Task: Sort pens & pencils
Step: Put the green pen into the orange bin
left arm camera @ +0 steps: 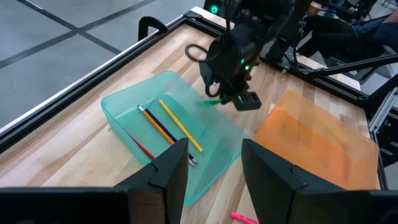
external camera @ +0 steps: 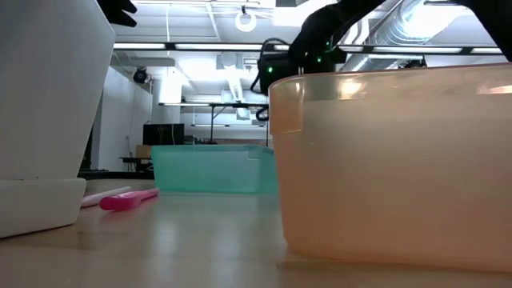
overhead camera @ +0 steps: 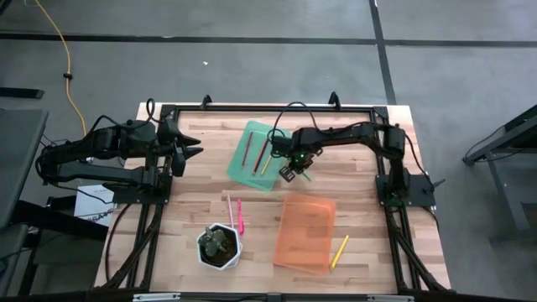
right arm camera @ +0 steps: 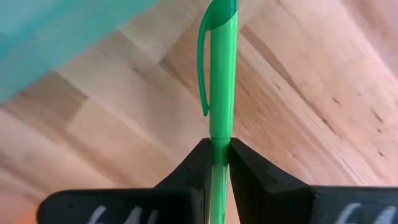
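Observation:
My right gripper point(overhead camera: 291, 172) point(right arm camera: 219, 146) hangs over bare wood between the green tray point(overhead camera: 258, 156) and the orange tray point(overhead camera: 306, 231), shut on the bright green pen point(right arm camera: 221, 74) point(left arm camera: 213, 101). The green tray holds a red-brown pencil point(overhead camera: 244, 150), a dark one point(overhead camera: 261, 154) and a yellow one point(overhead camera: 270, 159), all lying flat. A pink pen point(overhead camera: 240, 216) and a pale peach one point(overhead camera: 230, 210) lie on the table near the pot. Another yellow pen point(overhead camera: 339, 252) lies right of the orange tray. My left gripper point(overhead camera: 195, 151) point(left arm camera: 214, 149) waits open at the table's left edge. My right gripper pinches the green pen's barrel point(right arm camera: 219, 132) between its two fingers point(right arm camera: 196, 163), below the clip. The pen lies across the fingers and sticks out on both sides of them, clip end point(right arm camera: 214, 18) toward the green tray's edge. Whether that end touches anything, I cannot tell.
A white hexagonal plant pot point(overhead camera: 218, 246) stands near the table's near edge, left of the orange tray. Bare wood lies between the trays and along the table's left half. A black frame rims the table point(overhead camera: 268, 107).

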Robot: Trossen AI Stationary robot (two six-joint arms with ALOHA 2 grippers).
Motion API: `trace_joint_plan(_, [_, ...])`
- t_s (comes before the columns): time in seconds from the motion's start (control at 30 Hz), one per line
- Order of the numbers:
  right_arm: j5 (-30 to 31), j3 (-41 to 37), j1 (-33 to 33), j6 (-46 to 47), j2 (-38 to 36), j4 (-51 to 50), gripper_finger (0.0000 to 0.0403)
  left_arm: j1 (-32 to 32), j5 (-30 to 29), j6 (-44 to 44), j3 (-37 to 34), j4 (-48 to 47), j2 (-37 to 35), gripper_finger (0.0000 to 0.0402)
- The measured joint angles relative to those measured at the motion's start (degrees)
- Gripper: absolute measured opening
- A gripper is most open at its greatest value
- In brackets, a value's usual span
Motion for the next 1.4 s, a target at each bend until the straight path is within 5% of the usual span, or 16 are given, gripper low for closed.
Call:
trace_joint_plan(0.53, [-2.8, 0.1, 3.4, 4.5, -15.2, -4.0, 0.0030, 0.0, 0.0, 0.0, 0.0, 0.1, 0.0, 0.0138])
trace_joint_plan(0.93, [-9.2, 0.1, 17.3, 12.5, -19.3, -4.7, 0.0030, 0.0, 1.5, 1.0, 0.0, 0.1, 0.0, 0.0138])
trace_joint_plan(1.4, [-3.2, 0.0, 31.8, 23.4, -18.8, -4.3, 0.0030, 0.0, 2.6, -0.5, 0.0, 0.1, 0.0, 0.0138])
